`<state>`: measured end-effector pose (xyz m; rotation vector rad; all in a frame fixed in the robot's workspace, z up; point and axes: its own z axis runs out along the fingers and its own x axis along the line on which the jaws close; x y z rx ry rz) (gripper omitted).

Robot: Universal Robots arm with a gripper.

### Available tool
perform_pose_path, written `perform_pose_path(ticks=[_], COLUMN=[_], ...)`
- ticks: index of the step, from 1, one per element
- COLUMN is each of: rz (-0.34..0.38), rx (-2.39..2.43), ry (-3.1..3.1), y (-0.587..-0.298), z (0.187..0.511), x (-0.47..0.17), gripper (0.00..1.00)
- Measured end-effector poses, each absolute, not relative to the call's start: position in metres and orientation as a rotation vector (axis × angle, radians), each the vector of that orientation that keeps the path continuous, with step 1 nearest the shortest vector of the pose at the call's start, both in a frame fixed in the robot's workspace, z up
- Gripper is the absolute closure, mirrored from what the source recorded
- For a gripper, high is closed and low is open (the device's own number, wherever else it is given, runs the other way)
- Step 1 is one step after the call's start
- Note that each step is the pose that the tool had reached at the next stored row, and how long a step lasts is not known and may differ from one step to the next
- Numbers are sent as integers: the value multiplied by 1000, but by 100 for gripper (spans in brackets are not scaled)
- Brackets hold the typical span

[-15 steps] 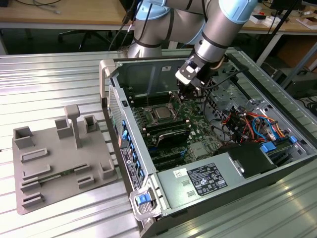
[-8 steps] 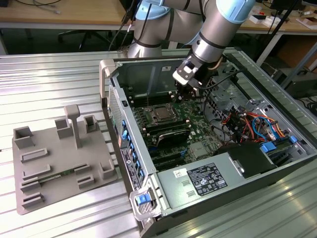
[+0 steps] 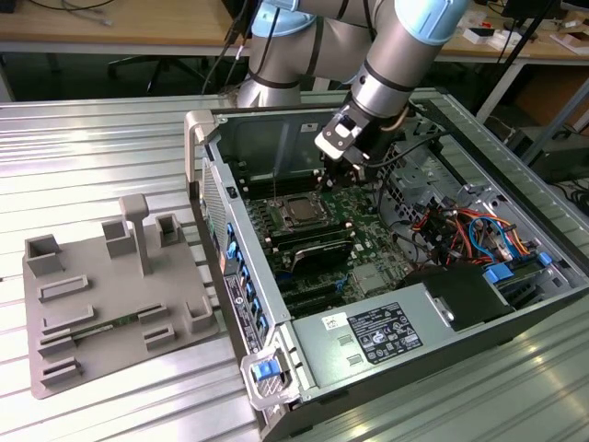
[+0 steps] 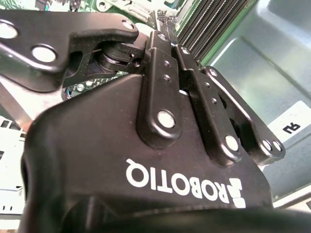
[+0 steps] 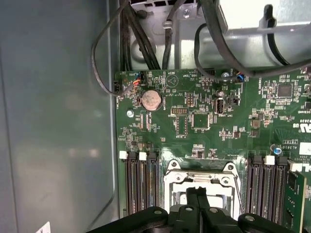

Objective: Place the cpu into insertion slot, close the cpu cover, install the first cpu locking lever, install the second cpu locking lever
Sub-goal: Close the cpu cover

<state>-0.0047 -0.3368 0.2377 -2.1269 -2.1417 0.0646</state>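
Claw (image 5: 197, 191) pinched fully shut, nothing seen between its tips, poised close over the insertion slot (image 5: 170, 180) inside the open computer case (image 3: 241, 267), with the cpu (image 3: 299, 214) lying seated there.

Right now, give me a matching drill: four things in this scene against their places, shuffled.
1 round silver coin cell
2 flat grey fixture plate
3 small blue plastic tab
4 black gripper

A over the silver-rimmed square insertion slot
B on the green circuit board
C on the ribbed metal table
D in the grey handle on the computer case

Pairs: 1-B; 2-C; 3-D; 4-A
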Motion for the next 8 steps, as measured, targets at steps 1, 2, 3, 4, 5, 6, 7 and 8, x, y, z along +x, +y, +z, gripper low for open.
perform_pose_path(ticks=[1, 2, 3, 4, 5, 6, 7, 8], rz=[64, 64, 64, 64, 63, 63, 63, 63], rx=[-2127, -2127, -2127, -2126, -2126, -2126, -2126, -2126], ry=[-2142, -2141, -2141, -2141, -2141, -2141, -2141, -2141], y=[-337, -337, -337, -337, -337, -337, -337, -337], z=[238, 237, 237, 237, 237, 237, 236, 236], x=[-6, -7, -9, -10, -11, -12, -14, -15], gripper=[89, 89, 89, 89, 89, 89, 89, 89])
